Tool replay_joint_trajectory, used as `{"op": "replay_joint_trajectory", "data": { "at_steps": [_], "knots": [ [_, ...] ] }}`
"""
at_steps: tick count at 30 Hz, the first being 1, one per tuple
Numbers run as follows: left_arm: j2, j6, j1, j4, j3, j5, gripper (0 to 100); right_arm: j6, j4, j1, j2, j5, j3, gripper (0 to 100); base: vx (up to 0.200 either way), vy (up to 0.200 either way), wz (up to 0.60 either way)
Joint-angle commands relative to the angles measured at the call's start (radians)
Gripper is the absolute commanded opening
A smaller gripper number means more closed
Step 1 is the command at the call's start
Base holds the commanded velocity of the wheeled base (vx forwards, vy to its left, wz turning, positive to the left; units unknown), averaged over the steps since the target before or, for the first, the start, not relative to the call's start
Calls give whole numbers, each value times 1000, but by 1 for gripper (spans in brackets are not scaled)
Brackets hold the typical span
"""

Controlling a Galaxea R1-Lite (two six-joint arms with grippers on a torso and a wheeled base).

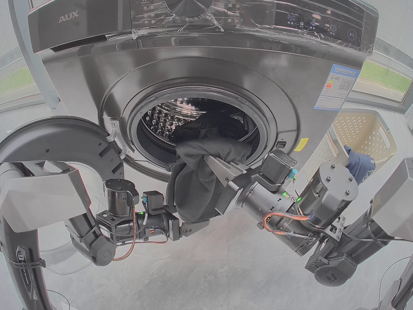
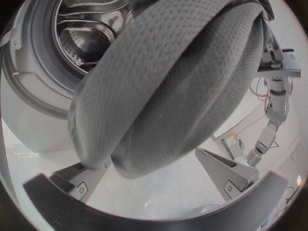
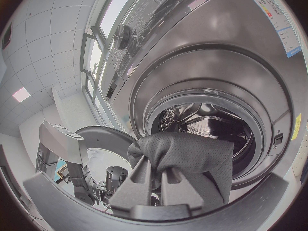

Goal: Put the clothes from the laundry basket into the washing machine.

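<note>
Head view, grey garment: You see one grey garment [image 1: 195,181] at centre frame. It is draped from the mouth of the drum [image 1: 167,117] of the washing machine [image 1: 241,65] and hangs down past the lower rim.
Head view, right gripper: Your right gripper [image 1: 214,162] comes in from the lower right and is clamped on a fold of the grey garment. Its tips are buried in the cloth.
Head view, left gripper: Your left gripper [image 1: 200,225] sits lower left of centre, just under the hanging end. The cloth hides one finger.
Head view, counts: There is one open door [image 1: 56,138] at the left. One laundry basket [image 1: 365,130] stands at the right, with one blue garment [image 1: 360,164] at its near edge. The right arm cuts off the basket's lower part.
Head view, unclear: Blacker folds deeper in the drum may be the same piece or another; you cannot tell.
Left wrist view, grey garment: The grey garment [image 2: 173,81] takes up the centre. It hangs above and between two fingers [image 2: 224,169] that are spread wide with nothing clasped. The lower-left finger's tip is behind the cloth.
Left wrist view, drum: The drum [image 2: 86,32] sits upper left, partly covered by cloth.
Right wrist view, grip: Two fingers [image 3: 138,183] at bottom centre pinch the grey garment [image 3: 192,151]. The cloth bunches just above them, in front of the lower-left rim of the opening.
Right wrist view, hidden: The fingers cover the pinched fold itself.
</note>
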Motion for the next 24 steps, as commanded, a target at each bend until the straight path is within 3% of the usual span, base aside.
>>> {"op": "replay_joint_trajectory", "data": {
  "at_steps": [1,2,6,7,13,24],
  "knots": [
    [13,-15,-15,-25,-14,1,100,0,-1,0,-1,0,2,0,0,0,0],
    [13,-29,-21,-38,-11,7,100,0,-1,0,-1,0,2,0,0,0,0],
    [13,-32,-26,-60,-6,29,100,0,-1,0,-1,0,2,0,0,0,0],
    [13,-32,-26,-63,-3,29,0,0,-1,0,-1,0,2,0,0,0,0],
    [-2,-32,-46,-129,54,37,0,0,1,-7,2,0,2,0,0,0,0],
    [-188,-21,-130,-316,388,35,0,-3,1,-40,51,0,-3,0,0,0,0]
  ]
}}
